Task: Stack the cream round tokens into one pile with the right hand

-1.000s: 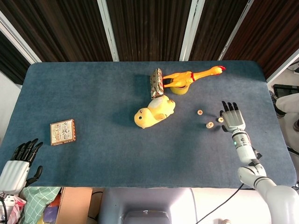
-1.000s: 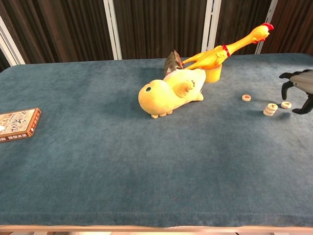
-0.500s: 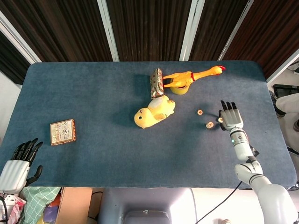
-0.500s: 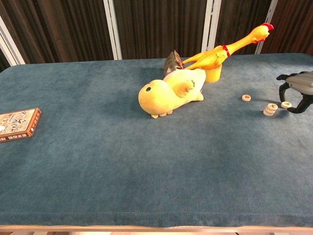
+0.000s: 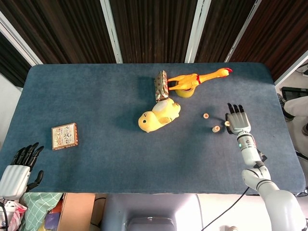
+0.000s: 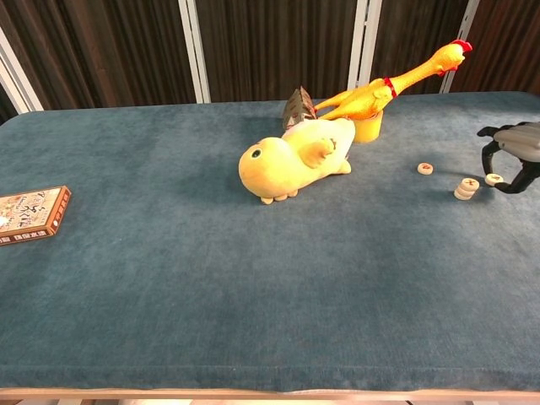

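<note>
Three spots of cream round tokens lie on the blue table at the right. One single token (image 5: 205, 115) (image 6: 425, 168) sits furthest from my right hand. A short pile stands nearer. Another single token (image 5: 226, 123) (image 6: 494, 179) lies on the cloth right at the thumb side of my right hand (image 5: 237, 120) (image 6: 515, 152). That hand is down at the cloth with its fingers apart and arched around this token; no grip shows. My left hand (image 5: 21, 166) hangs off the table's front left corner, fingers apart, holding nothing.
A yellow plush toy (image 5: 159, 115) lies mid-table, left of the tokens. Behind it stand a rubber chicken (image 5: 199, 77) on a yellow cup (image 6: 367, 128) and a small patterned packet (image 5: 161, 85). A small card box (image 5: 64, 135) lies far left.
My right hand has shifted a little to the left, closing in on the nearest single token. The tokens and my left hand have stayed put.
</note>
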Available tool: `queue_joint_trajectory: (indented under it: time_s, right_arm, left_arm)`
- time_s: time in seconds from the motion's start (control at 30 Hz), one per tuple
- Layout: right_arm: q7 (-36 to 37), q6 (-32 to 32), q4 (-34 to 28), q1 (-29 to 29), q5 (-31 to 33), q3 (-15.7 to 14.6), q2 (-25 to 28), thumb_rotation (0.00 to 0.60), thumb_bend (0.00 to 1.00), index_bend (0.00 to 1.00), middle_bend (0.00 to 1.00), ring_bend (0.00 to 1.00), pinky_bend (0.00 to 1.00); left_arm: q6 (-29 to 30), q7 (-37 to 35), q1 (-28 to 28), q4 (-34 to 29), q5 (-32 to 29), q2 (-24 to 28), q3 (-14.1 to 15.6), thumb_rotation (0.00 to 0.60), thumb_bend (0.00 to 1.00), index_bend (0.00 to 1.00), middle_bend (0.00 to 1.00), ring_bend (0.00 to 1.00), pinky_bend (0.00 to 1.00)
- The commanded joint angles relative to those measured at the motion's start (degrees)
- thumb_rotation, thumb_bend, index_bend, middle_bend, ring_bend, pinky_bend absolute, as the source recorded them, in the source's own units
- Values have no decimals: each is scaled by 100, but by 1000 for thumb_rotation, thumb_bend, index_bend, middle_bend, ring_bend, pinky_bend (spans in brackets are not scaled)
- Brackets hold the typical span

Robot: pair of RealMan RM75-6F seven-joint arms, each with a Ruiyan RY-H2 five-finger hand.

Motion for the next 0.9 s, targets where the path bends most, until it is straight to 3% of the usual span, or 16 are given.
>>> queue_joint_trajectory:
  time_s: [0.03,0.3,0.53,0.9]
  right_arm:
    - [188,248,-237,-47,-52,42,146,600,518,613,109,0,0]
    - [450,848,-1512,-198,-269,23,746,600,518,614,110,0,0]
    - [-40,1202,-2577,-398,-435,-177,1154,600,517,613,110,0,0]
    - [-679,1109,-2886,-494,-179,-214,1330,600,518,609,110,0,0]
  left_arm:
    - [6,-10,2,3,6,5,2,600,462,0,0,0,97]
    - [13,-31,0,3,36,10,12,600,463,0,0,0,97]
    - [35,-56,11,7,50,19,20,600,463,0,0,0,98]
    - [43,-108,10,18,62,36,19,600,464,0,0,0,97]
